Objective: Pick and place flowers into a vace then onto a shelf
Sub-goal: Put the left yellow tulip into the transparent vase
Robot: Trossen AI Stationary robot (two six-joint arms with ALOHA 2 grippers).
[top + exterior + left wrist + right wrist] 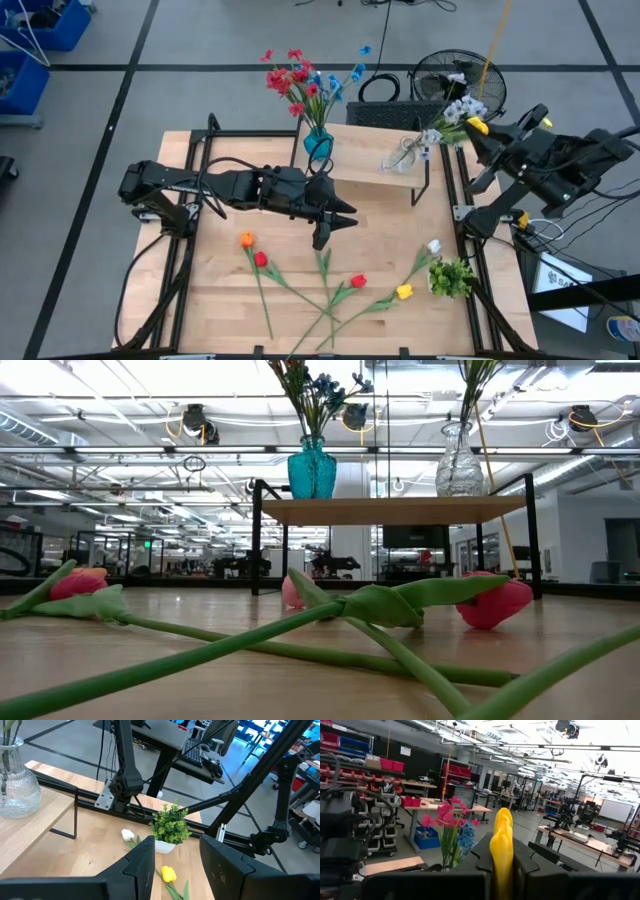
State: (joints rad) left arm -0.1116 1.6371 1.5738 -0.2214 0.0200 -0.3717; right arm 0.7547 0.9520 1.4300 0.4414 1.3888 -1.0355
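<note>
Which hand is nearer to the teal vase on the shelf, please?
Left. The left hand hovers over the table just in front of the teal vase; the right hand is off beyond the shelf's other end, gripping a yellow flower.

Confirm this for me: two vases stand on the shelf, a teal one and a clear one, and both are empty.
Not empty. In the high view the teal vase holds red and blue flowers and the clear vase holds white ones. Both do stand on the shelf.

Bright overhead strip lights; ceiling glare low view; near stems blurred
</note>
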